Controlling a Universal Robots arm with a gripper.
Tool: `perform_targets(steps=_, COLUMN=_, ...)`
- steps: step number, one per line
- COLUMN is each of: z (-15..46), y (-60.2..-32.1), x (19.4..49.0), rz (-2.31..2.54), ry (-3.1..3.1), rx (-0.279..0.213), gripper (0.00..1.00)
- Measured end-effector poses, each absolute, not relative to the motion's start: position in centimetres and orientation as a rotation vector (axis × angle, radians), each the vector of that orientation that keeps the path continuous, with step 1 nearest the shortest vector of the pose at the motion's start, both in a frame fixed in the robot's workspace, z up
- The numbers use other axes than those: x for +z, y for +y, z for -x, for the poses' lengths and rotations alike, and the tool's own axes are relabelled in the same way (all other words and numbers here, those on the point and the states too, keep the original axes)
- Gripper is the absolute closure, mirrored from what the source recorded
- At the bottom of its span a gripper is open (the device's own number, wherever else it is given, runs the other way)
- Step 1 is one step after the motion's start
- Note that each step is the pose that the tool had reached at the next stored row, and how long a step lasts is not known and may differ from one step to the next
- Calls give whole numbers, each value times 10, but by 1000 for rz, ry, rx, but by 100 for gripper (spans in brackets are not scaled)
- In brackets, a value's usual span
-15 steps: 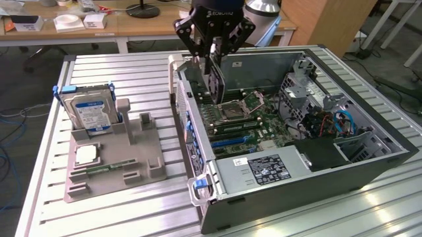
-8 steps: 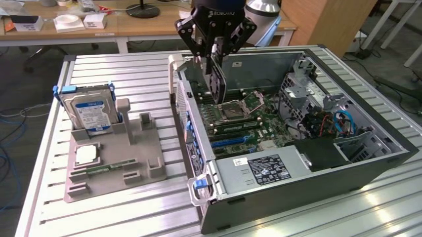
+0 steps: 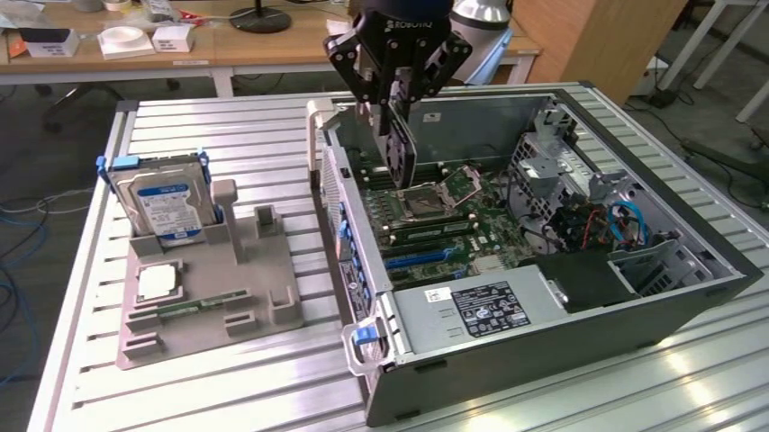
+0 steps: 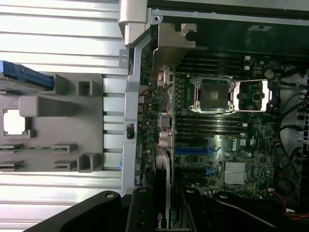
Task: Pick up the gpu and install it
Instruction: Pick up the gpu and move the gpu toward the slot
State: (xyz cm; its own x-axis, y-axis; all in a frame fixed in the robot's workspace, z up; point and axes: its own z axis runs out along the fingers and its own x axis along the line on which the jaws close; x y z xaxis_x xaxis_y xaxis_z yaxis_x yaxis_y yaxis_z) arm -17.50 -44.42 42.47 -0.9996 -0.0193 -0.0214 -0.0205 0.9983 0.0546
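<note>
The hand [image 3: 397, 92] pinches the gpu [image 3: 402, 148] by its upper end, fingers closed in on the card. In the exterior view the picture's edge cuts off the top of the hand. The gpu hangs upright below the fingers, over the open computer case [image 3: 673, 292], close to the case wall on the exterior view's left. The fingers hide the part of the card they hold. The card's silver bracket is hard to make out. The card also hides a strip of the green board [image 3: 451, 225] behind it, and I cannot tell if its low end touches anything. The square socket [image 3: 423, 196] sits near that low end.

The exterior view shows the card's dark flat side. The wrist view shows its thin edge, cut off by the picture's edge, with blue slots [image 4: 193, 151] near it on the board.

Well apart from the case, a grey tray [image 3: 258, 297] sits on the bench [image 3: 216, 126]. A hard drive [image 3: 168, 202] with a blue label stands in the tray, its lower part hidden in a slot. A slim green memory stick [image 3: 194, 308] lies in the tray too.
</note>
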Motion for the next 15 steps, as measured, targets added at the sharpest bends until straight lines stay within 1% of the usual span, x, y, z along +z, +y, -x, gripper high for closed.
perform_targets(steps=15, z=153, y=-444, x=424, rz=31, ry=3119, rx=85, gripper=74)
